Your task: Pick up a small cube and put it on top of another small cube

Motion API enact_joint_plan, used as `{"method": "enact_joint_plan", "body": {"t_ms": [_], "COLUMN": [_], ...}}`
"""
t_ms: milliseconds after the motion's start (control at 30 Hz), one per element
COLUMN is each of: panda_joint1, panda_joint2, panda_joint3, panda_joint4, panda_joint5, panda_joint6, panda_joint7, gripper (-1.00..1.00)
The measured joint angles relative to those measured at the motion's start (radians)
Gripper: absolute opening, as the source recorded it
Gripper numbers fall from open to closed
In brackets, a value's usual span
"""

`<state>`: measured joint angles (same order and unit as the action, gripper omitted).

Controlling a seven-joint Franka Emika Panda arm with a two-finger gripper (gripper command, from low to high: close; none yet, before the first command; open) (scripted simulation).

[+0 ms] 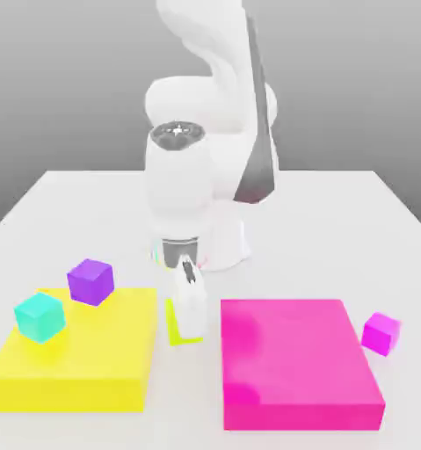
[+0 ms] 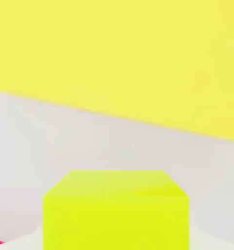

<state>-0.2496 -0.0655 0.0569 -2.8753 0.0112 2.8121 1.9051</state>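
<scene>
Two big flat blocks lie on the surface (image 1: 337, 211): a yellow block (image 1: 82, 356) at the exterior view's left, a pink block (image 1: 297, 365) at its right. Between them the tool (image 1: 188, 308) is down at the small cube (image 1: 174, 323); I cannot tell if it grips. If the hold is off-centre, the cube may slip when lifted.

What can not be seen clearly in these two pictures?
- Lime cube, exterior view: mostly covered by the gripper.
- Lime cube, hand view: its lower part is cut off by the picture edge.
- Whether the cube is gripped: unclear.
- Big yellow block, hand view: cut off by the edges.
</scene>
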Motion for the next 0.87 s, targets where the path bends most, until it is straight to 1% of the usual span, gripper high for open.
{"method": "enact_joint_plan", "body": {"t_ms": [567, 633, 733, 767, 867], "panda_joint1": [-0.169, -0.176, -0.169, -0.168, -0.168], "panda_joint2": [-0.118, -0.085, 0.012, 0.032, 0.032], "panda_joint3": [-0.264, -0.281, -0.291, -0.292, -0.292], "panda_joint4": [0.248, 0.253, 0.236, 0.232, 0.232], "panda_joint5": [-0.066, -0.058, -0.029, -0.022, -0.022], "panda_joint6": [-0.364, -0.337, -0.225, -0.201, -0.201], "panda_joint7": [-0.714, -0.761, -0.795, -0.801, -0.801], "gripper": [-1.00, -1.00, -1.00, 1.00, 1.00]}}
